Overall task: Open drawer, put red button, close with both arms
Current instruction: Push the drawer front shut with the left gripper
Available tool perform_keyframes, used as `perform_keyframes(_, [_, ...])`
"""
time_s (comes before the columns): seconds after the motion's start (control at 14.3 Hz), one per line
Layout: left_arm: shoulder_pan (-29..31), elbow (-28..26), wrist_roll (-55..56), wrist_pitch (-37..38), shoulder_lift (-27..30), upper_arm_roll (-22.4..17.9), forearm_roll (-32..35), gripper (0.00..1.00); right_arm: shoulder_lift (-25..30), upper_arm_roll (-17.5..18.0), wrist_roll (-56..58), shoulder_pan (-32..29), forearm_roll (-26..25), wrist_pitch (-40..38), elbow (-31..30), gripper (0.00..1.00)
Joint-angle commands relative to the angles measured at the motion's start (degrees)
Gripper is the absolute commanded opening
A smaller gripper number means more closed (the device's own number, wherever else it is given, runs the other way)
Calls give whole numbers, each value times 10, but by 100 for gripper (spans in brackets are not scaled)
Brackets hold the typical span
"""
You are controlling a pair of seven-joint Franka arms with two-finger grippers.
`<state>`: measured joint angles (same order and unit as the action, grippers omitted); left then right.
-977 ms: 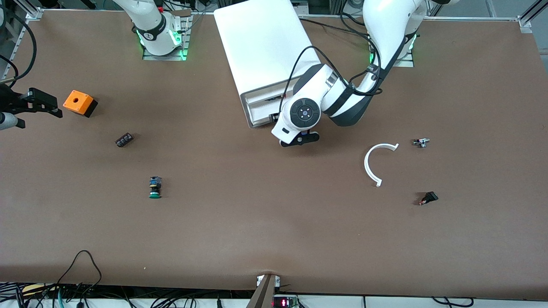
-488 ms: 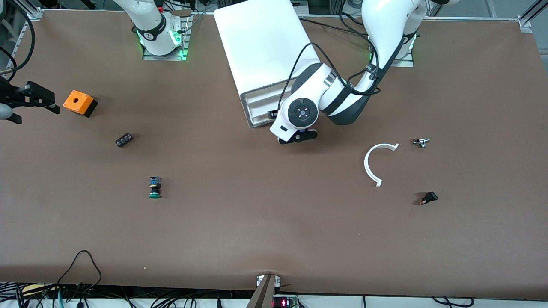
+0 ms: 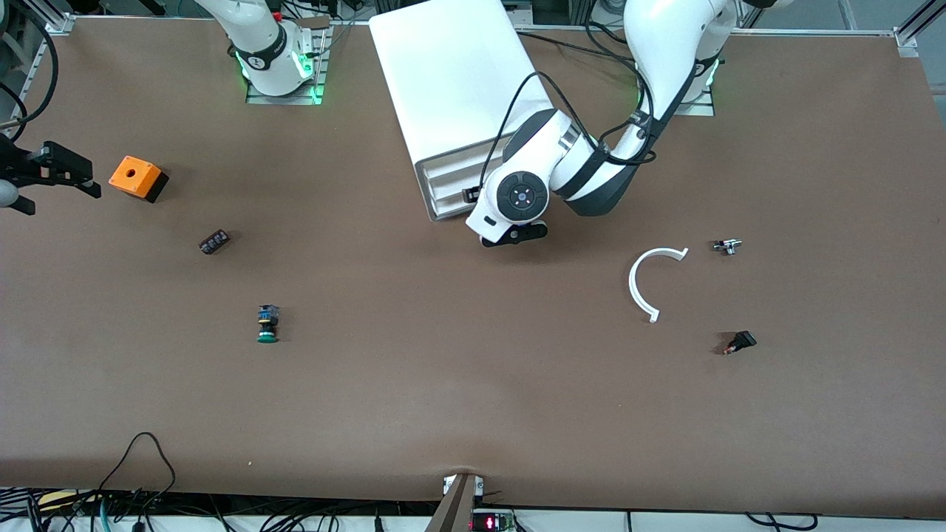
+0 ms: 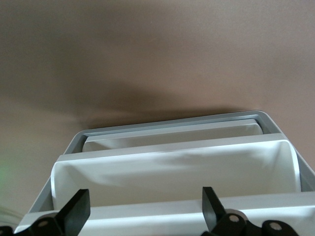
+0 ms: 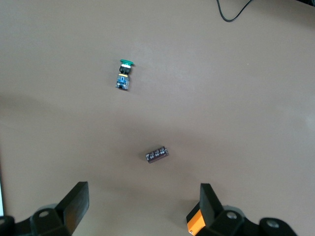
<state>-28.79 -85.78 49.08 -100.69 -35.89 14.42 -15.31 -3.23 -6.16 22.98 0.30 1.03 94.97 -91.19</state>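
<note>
The right tool [image 3: 63, 171] hangs over the tabletop [image 3: 443, 399] at the right arm's end, fingers spread wide and holding nothing. Just beside it sits an orange box [image 3: 137, 177]. The right wrist view shows only a corner of that box. It also shows a small dark block [image 5: 157, 154] and a green button [image 5: 123, 74] lying well apart on the bare brown surface.

Midway along stands the white cabinet [image 3: 451, 74], its front turned toward the front camera. From above, the left arm's wrist covers the left tool, so I go by the left wrist view. There the left tool [image 4: 145, 211] is spread wide at the front edge of the drawer [image 4: 172, 167] and grips nothing. That drawer is still shut (which of the stack it is, I cannot tell).

Toward the left arm's end lie a white curved strip [image 3: 641, 284] and a small metal part [image 3: 727, 246]. Nearer the front camera than both is a small dark piece with a red end, which I take for the red button [image 3: 740, 342]. It lies on its side on the tabletop, well apart from the cabinet and shown in the front view only. Its long axis runs diagonally, with the red end pointing toward the front camera and the right arm's end.
</note>
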Motion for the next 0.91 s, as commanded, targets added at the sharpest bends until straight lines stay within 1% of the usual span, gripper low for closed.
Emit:
perform_keyframes(0.0, [-1, -4, -4, 12, 6, 1, -14, 100, 13, 1, 5, -1, 3, 0, -7, 100])
perform_keyframes(0.35, [6, 3, -7, 22, 7, 0, -13, 100, 10, 4, 7, -1, -4, -6, -7, 100])
perform_keyframes(0.49, [15, 6, -8, 26, 21, -4, -7, 100, 10, 4, 7, -1, -4, -7, -7, 100])
perform_keyframes(0.77, [64, 11, -43, 33, 46, -8, -2, 100, 5, 5, 7, 1, -7, -5, -5, 100])
perform_keyframes(0.84, [73, 13, -50, 44, 49, -11, 10, 100, 5, 5, 7, 1, -8, -4, -5, 100])
